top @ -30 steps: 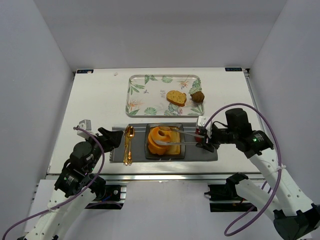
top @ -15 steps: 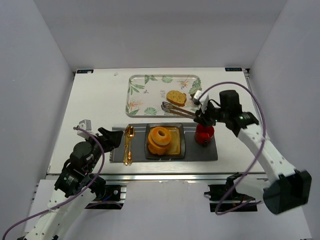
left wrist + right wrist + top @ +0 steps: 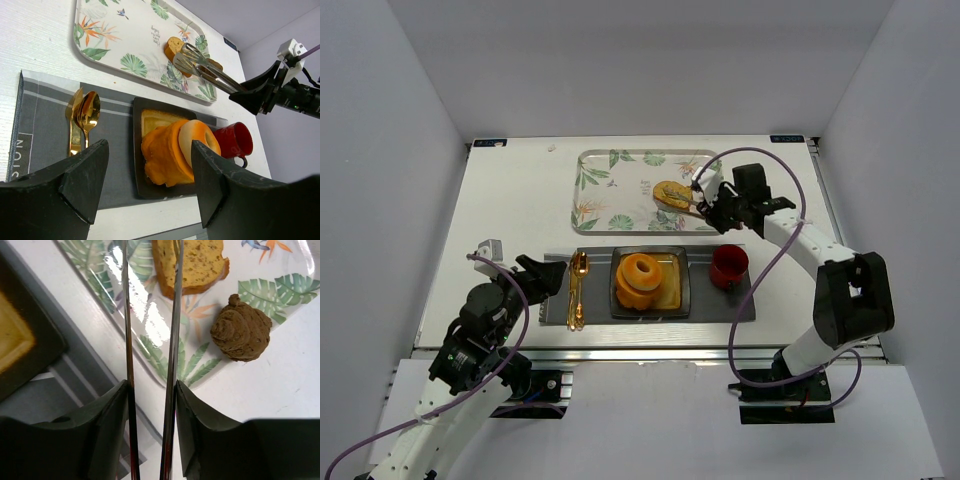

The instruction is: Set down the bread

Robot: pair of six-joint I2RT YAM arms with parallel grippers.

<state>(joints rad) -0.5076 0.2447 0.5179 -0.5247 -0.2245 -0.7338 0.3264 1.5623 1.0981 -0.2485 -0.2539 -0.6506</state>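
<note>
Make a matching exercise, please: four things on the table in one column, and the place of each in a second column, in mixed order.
Things
1. bread
2. doughnut
3. spoon
4. cup

Places
A. on the mat, right of the plate
B. on the leaf-patterned tray
C. on the dark plate
D. on the mat, left of the plate

Pairs: 1-B, 2-C, 3-D, 4-A

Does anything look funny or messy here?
Nothing is spilled. The doughnut lies flat on top of the orange food on the dark plate, and the muffin sits right at the corner rim of the leafy tray.
</note>
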